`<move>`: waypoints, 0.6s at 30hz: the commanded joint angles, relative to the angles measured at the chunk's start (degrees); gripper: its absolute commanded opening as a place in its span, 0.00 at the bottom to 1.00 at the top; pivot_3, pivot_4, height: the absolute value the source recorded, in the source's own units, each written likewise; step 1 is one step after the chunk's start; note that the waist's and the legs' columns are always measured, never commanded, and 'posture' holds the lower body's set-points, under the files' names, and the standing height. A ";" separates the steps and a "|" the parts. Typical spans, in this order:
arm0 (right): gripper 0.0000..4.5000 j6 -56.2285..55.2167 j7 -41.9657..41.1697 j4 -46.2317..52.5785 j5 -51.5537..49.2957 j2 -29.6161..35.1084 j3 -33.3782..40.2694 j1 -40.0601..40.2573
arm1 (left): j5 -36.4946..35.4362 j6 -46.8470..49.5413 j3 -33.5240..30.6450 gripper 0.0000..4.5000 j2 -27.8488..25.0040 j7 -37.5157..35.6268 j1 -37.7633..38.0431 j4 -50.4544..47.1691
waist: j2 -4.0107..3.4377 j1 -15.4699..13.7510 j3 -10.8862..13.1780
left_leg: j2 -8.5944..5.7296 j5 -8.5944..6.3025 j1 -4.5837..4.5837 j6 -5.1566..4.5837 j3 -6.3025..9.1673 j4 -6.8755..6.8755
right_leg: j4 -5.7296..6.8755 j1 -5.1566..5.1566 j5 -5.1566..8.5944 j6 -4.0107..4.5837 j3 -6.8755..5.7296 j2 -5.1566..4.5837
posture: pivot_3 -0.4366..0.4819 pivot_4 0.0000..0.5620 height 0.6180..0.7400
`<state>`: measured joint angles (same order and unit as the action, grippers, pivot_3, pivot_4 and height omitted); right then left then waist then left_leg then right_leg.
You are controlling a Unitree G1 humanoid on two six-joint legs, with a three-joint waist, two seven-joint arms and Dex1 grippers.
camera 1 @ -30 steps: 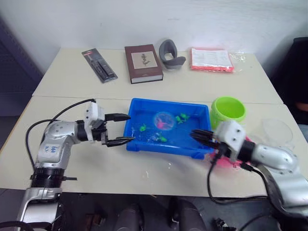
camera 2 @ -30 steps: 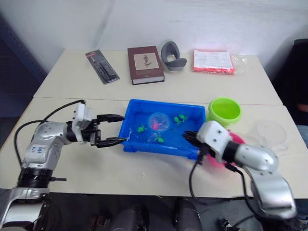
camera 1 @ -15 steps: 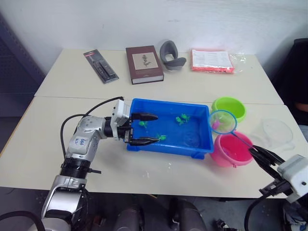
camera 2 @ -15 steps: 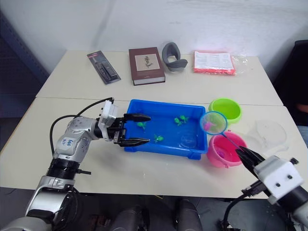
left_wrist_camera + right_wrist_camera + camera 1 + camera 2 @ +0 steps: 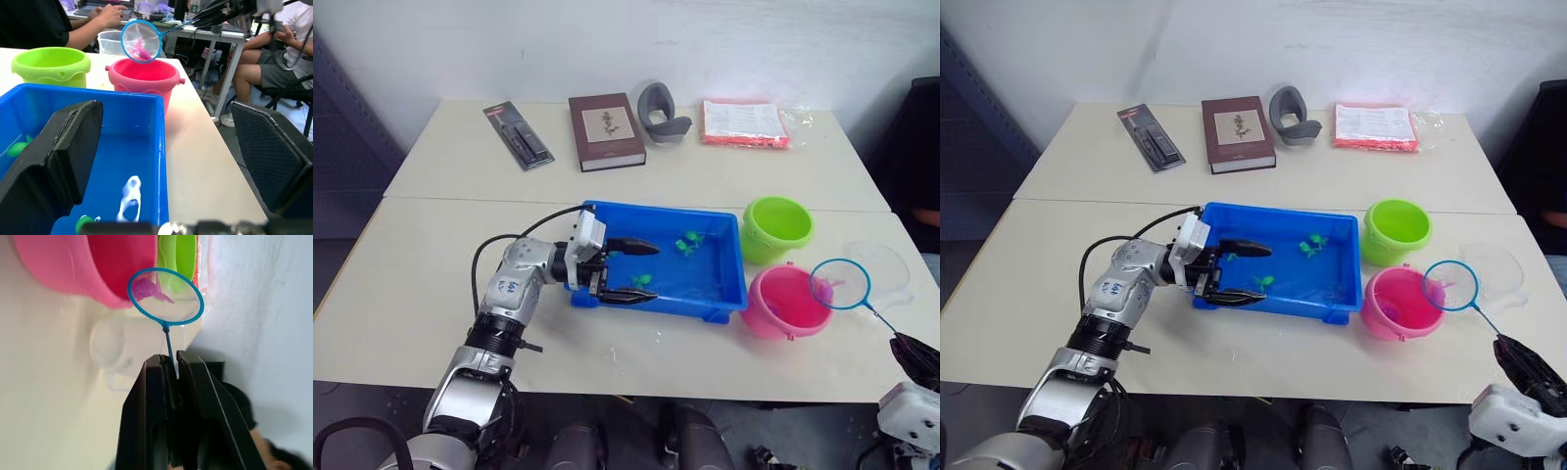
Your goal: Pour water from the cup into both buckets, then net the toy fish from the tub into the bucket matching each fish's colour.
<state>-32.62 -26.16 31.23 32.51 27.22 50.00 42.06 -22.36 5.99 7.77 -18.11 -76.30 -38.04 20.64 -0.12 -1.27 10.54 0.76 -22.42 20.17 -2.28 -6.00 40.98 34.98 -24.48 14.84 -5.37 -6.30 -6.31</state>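
Note:
The blue tub [image 5: 666, 209] holds water and green toy fish [image 5: 687, 241]. My left gripper [image 5: 656, 272] is open, its fingers reaching over the tub's left half beside a green fish [image 5: 641, 281]. The lime bucket [image 5: 776, 227] and pink bucket [image 5: 787, 302] stand right of the tub. My right gripper [image 5: 170, 363] is shut on the net's thin handle. The net's blue hoop [image 5: 839, 284] hovers above the pink bucket's right rim with a pink fish [image 5: 146, 288] in the mesh. The clear cup [image 5: 886, 266] stands behind the hoop.
At the back of the table lie a brown book [image 5: 605, 129], a grey curved holder [image 5: 661, 111], a black packaged tool [image 5: 515, 133] and a pink packet [image 5: 744, 121]. In the left wrist view, people [image 5: 44, 22] sit beyond the table's right edge.
The net rose out of the tub with a pink fish and swung right, from beside the lime bucket to the pink bucket's right rim. My left gripper slid further right into the tub.

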 commanded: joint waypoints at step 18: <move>0.00 -6.84 11.93 4.88 11.98 0.54 -1.20 2.83 | 0.54 -2.58 -0.22 0.99 2.66 -0.30 -3.25 2.50 | -0.03 -0.08 -0.01 | 0.00 0.01 0.00 0.00 -0.03 0.01 | -0.01 -0.01 0.01 0.01 0.13 0.03 | 0.48 0.27 1.00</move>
<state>-39.24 -14.37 34.27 45.49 28.23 47.89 43.97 -21.64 4.14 7.79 -15.92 -76.06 -39.87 23.49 -0.15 -1.35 10.54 0.77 -22.41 20.18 -2.28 -6.03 40.99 34.97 -24.48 14.85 -5.36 -6.18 -6.28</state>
